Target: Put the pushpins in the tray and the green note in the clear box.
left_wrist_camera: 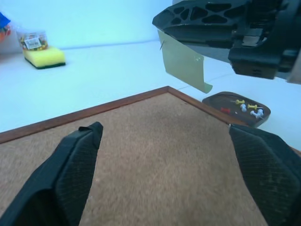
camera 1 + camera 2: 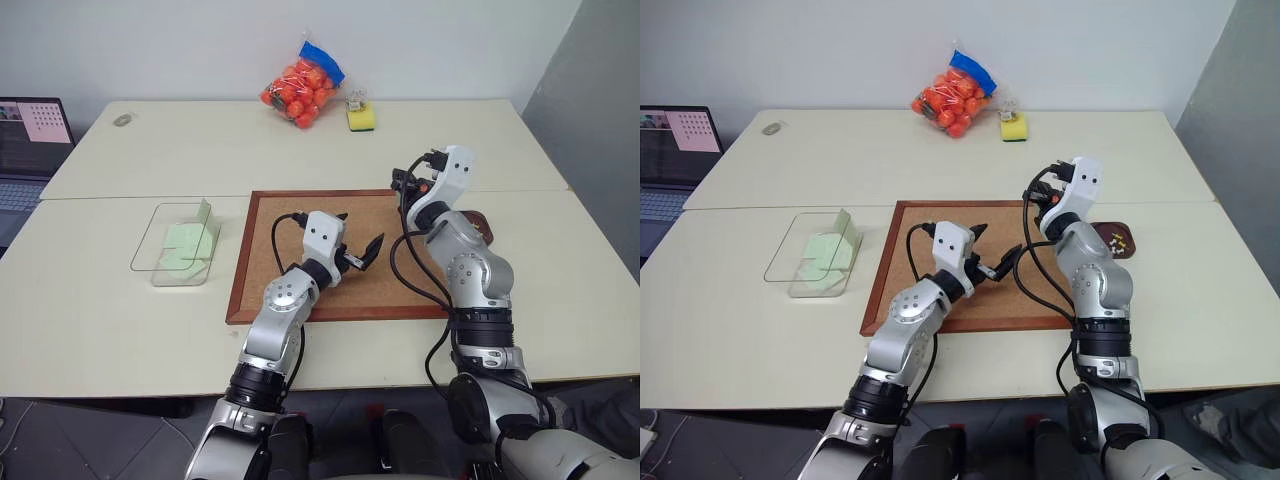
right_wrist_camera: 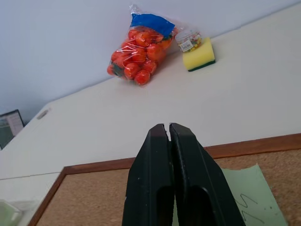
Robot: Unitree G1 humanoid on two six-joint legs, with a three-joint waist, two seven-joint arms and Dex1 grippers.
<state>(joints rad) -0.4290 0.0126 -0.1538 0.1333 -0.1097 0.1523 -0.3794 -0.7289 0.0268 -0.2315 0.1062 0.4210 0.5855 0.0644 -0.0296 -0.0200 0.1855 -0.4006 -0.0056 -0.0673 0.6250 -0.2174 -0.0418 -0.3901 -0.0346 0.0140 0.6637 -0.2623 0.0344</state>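
My right gripper [image 3: 169, 127] is shut on the top edge of the green note [image 1: 183, 61], a pale green square with pen marks that hangs in the air over the corkboard's far right corner. Beyond that corner, on the table, the small brown tray [image 1: 216, 100] holds several pushpins [image 1: 249, 107] with yellow, white and red heads. My left gripper [image 2: 357, 235] hovers open and empty over the middle of the corkboard [image 2: 290, 275]. On the table to the left of the board lies the clear box [image 2: 150, 245], with pale green paper [image 2: 188, 243] inside.
A net bag of orange fruit [image 2: 300, 85] and a yellow-green sponge [image 2: 360, 118] with a small jar on it lie at the table's far edge. A laptop [image 2: 30, 140] stands at the far left. A seam crosses the table behind the corkboard.
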